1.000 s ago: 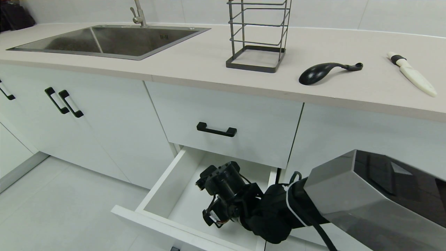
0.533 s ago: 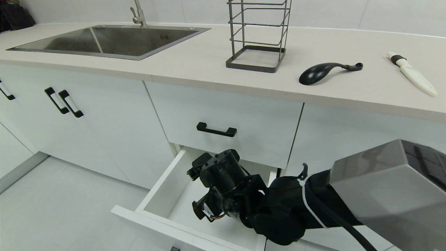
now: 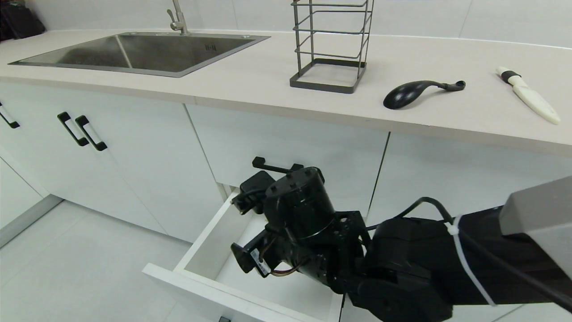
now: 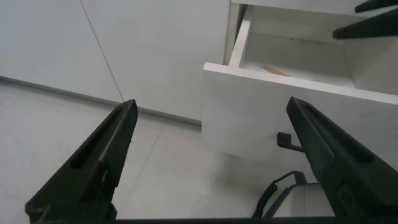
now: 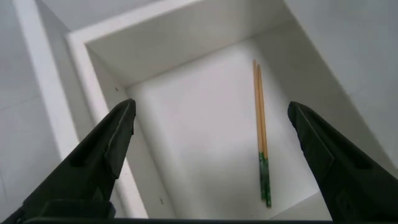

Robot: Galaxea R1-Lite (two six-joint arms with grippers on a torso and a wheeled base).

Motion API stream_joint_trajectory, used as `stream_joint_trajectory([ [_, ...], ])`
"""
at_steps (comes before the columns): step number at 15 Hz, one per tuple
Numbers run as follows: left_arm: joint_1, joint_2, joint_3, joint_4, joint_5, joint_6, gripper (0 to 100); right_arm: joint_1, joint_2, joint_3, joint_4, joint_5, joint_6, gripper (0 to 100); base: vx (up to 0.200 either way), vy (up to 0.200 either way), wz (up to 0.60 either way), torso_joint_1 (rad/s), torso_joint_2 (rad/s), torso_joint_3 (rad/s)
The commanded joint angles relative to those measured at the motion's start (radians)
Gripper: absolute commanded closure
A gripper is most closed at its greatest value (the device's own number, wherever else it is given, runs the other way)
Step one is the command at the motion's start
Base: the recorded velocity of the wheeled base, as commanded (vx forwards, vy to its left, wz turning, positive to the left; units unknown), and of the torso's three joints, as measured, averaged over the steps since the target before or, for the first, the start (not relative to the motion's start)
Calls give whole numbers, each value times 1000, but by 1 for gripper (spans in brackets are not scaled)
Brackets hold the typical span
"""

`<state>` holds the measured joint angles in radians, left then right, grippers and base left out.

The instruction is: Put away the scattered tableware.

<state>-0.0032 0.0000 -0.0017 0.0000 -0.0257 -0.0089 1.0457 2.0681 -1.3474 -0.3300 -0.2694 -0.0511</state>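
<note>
Two pieces of tableware lay out on the counter (image 3: 250, 85): a black spoon (image 3: 409, 93) just right of the wire rack (image 3: 330, 44), and a white-bladed knife (image 3: 529, 96) well apart from it toward the counter's right end. The sink (image 3: 89, 49) with its faucet (image 3: 178, 18) sat at the left end of the counter. Below, the lower drawer (image 3: 210, 237) stood pulled open, and a pair of chopsticks (image 5: 261, 143) lay side by side on its floor, close to one side wall, green ends toward the front. The closed drawer above carried a black handle (image 3: 268, 167), its right end hidden in the head view behind the right arm (image 3: 402, 259), whose wrist also covered much of the open drawer. That arm reached in low from the right, and the right gripper (image 5: 210, 109) hung over the drawer pointing down into it, fingers spread wide, with the drawer floor showing between them. The left gripper (image 4: 211, 106) was held low outside the drawer, facing its white front panel, fingers likewise wide apart and clamped on nothing.
</note>
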Motion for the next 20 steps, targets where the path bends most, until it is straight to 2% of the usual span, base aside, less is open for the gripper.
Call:
stream_joint_trajectory([
  [1, 0, 0, 0, 0, 0, 0, 0, 2, -143, 175, -124, 62, -18, 0, 0, 0, 0, 0, 0, 0],
  [2, 2, 0, 0, 0, 0, 0, 0, 2, -174, 234, -162, 91, -27, 0, 0, 0, 0, 0, 0, 0],
  [3, 0, 0, 0, 0, 0, 0, 0, 2, -237, 361, -248, 167, -35, 0, 0, 0, 0, 0, 0, 0],
  [5, 0, 0, 0, 0, 0, 0, 0, -4, -307, 524, -362, 291, -38, 0, 0, 0, 0, 0, 0, 0],
  [8, 0, 0, 0, 0, 0, 0, 0, -39, -373, 648, -425, 438, -79, 0, 0, 0, 0, 0, 0, 0],
  [9, 0, 0, 0, 0, 0, 0, 0, -41, -375, 651, -426, 440, -79, 0, 0, 0, 0, 0, 0, 0],
  [13, 0, 0, 0, 0, 0, 0, 0, -36, -401, 812, -431, 414, -85, 0, 0, 0, 0, 0, 0, 0],
  [20, 0, 0, 0, 0, 0, 0, 0, -33, -407, 843, -437, 338, -96, 0, 0, 0, 0, 0, 0, 0],
])
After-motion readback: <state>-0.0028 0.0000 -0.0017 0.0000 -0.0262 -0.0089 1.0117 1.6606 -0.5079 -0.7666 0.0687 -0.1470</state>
